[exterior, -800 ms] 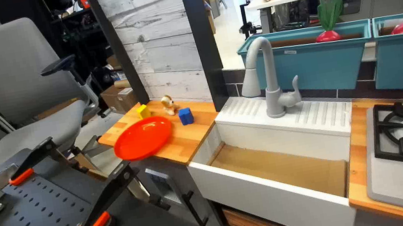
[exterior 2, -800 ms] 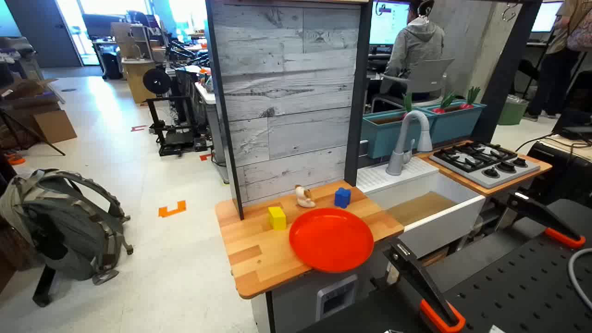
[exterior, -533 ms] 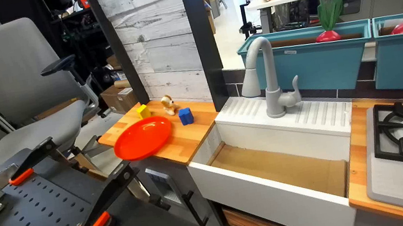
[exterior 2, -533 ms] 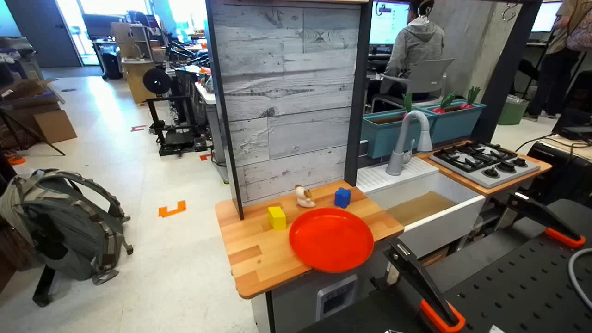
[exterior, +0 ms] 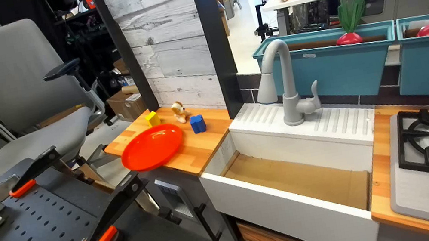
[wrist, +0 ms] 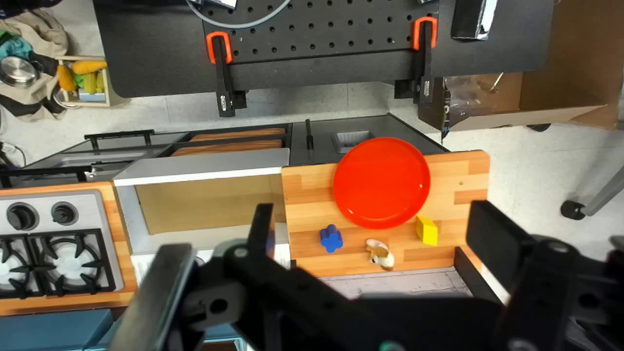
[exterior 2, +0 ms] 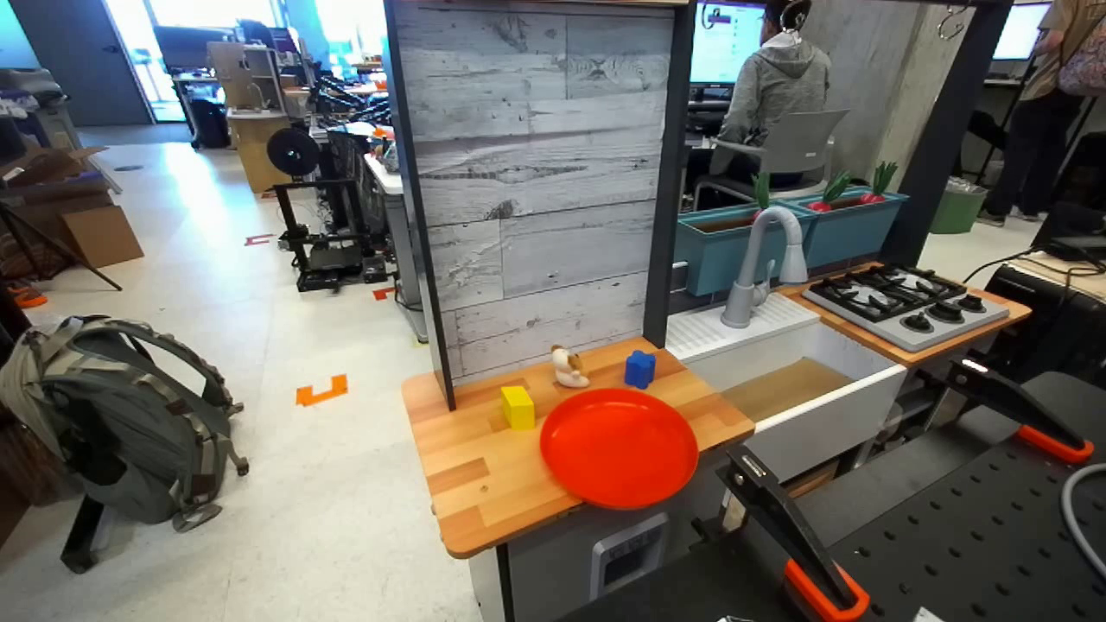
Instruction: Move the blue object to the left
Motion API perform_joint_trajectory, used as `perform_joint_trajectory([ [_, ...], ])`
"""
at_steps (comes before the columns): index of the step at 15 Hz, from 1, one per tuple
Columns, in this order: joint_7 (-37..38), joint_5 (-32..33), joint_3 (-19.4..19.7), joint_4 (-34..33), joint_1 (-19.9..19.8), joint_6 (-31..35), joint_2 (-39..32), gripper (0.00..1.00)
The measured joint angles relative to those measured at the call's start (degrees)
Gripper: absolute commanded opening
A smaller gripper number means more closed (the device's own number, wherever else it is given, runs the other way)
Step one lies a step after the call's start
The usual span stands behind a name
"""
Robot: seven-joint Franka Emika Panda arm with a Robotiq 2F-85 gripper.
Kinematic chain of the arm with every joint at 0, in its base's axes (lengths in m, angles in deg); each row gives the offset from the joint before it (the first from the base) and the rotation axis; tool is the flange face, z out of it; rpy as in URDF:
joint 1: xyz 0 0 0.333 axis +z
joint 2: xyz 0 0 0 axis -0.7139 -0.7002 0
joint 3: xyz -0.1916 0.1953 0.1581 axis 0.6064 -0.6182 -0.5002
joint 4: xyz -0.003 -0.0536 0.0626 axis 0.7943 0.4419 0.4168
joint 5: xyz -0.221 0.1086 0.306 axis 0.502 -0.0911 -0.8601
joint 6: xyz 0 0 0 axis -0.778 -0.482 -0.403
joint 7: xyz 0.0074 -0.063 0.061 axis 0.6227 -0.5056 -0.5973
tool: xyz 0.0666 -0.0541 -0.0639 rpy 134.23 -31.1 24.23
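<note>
The blue object [wrist: 331, 239] is a small flower-shaped block. It stands on the wooden counter, beside the orange-red plate and near the sink-side edge. It also shows in both exterior views [exterior: 198, 124] [exterior 2: 640, 369]. My gripper [wrist: 374, 224] shows only in the wrist view, with its two black fingers wide apart and nothing between their tips. It is well above the counter, and the block lies below, inside the span of the fingers and nearer the left finger in that picture. No part of the arm or gripper shows in the exterior views.
The orange-red plate [exterior 2: 619, 447] overhangs the counter's front edge. A small dog figure [exterior 2: 568, 367] and a yellow block [exterior 2: 518, 408] stand on the same counter [exterior 2: 467, 510]. A plank back wall [exterior 2: 544, 199] rises behind. The sink [exterior: 291, 212] and faucet [exterior: 287, 82] adjoin it.
</note>
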Motion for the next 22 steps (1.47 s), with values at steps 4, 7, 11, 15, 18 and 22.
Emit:
perform_joint_trajectory([
  [4, 0.0, 0.0, 0.0, 0.0, 0.0, 0.0, 0.0, 1.00],
  [7, 0.0, 0.0, 0.0, 0.0, 0.0, 0.0, 0.0, 1.00],
  [11, 0.0, 0.0, 0.0, 0.0, 0.0, 0.0, 0.0, 1.00],
  [15, 0.0, 0.0, 0.0, 0.0, 0.0, 0.0, 0.0, 1.00],
  [18, 0.3, -0.5, -0.1, 0.7, 0.1, 2.8, -1.3, 1.00],
  [22, 0.5, -1.8, -0.7, 2.4, 0.7, 13.8, -7.9, 1.00],
])
